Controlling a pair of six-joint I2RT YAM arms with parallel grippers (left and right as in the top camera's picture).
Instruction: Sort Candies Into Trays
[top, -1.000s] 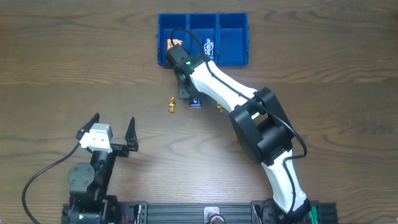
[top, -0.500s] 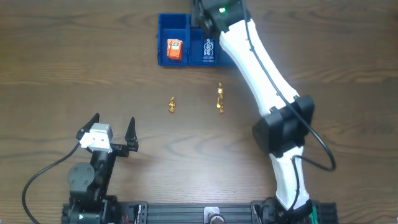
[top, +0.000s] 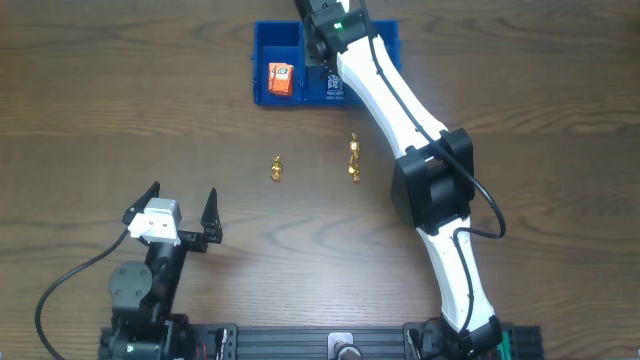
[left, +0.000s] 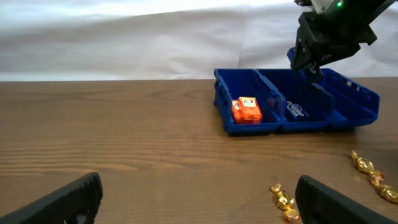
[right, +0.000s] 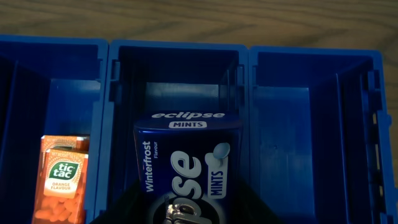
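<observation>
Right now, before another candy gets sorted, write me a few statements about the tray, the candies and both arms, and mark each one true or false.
1. The orange boxes lie in an end compartment of the tray. True.
2. The gold-wrapped candies are inside the tray. False: they lie on the table, outside it.
3. The left gripper has its fingers open. True.
4. The right gripper hangs over the gold-wrapped candies. False: it is over the tray's middle compartment, where the mint tin is.

Right arm (top: 400, 100) over middle tray compartment (right: 177, 81)
</observation>
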